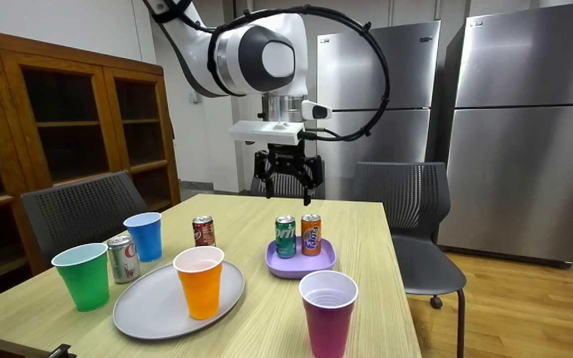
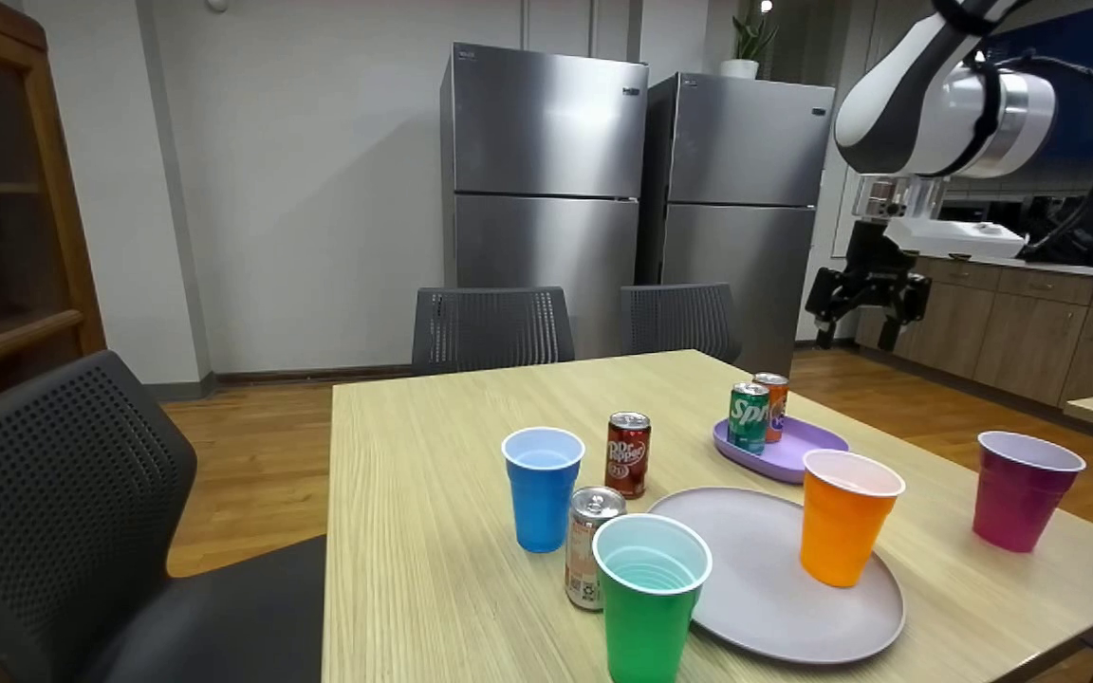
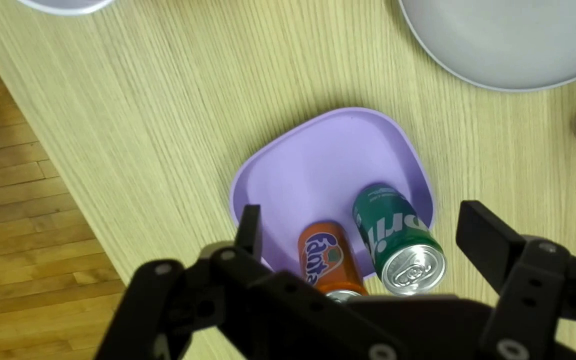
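My pincer (image 1: 288, 195): released and spread wide, grasping nothing; I have it pointing downward, touching nothing.
Purple tray (image 3: 313, 165): flat on the table (image 2: 414, 493), below me in the wrist view.
Sprite can (image 1: 285, 243): upright in the purple tray, just beside the Fanta can (image 1: 311, 239), a narrow gap between the two.
Fanta can: likewise upright in that tray; my pincer hides part of its top in the wrist view.
Grey plate (image 1: 152, 303): on the table near the tray, bearing the orange cup (image 1: 202, 288), upright.
Dr Pepper can (image 2: 628, 460): upright on the table, near the grey plate.
Silver can (image 2: 586, 560): upright, between the blue cup (image 2: 543, 498) and the green cup (image 2: 649, 612) in both exterior views.
Magenta cup (image 1: 330, 318): upright, well apart from the green cup.
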Robot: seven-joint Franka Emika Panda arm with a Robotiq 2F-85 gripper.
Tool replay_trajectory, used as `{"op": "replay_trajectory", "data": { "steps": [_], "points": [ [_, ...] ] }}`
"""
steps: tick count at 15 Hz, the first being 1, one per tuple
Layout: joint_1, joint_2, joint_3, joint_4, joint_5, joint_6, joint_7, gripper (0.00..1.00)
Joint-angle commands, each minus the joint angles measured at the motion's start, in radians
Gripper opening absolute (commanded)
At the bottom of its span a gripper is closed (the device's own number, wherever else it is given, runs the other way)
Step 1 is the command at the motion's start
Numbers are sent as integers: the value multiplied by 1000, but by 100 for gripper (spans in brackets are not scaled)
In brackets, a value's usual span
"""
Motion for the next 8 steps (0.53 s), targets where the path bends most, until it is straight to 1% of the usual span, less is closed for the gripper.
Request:
{"op": "replay_trajectory", "data": {
  "steps": [1,3,8],
  "points": [
    [4,-98,-31,-92,-41,4,68,100],
    [0,-127,-49,-122,-58,4,90,100],
    [-13,-191,-92,-193,-141,1,158,100]
  ]
}}
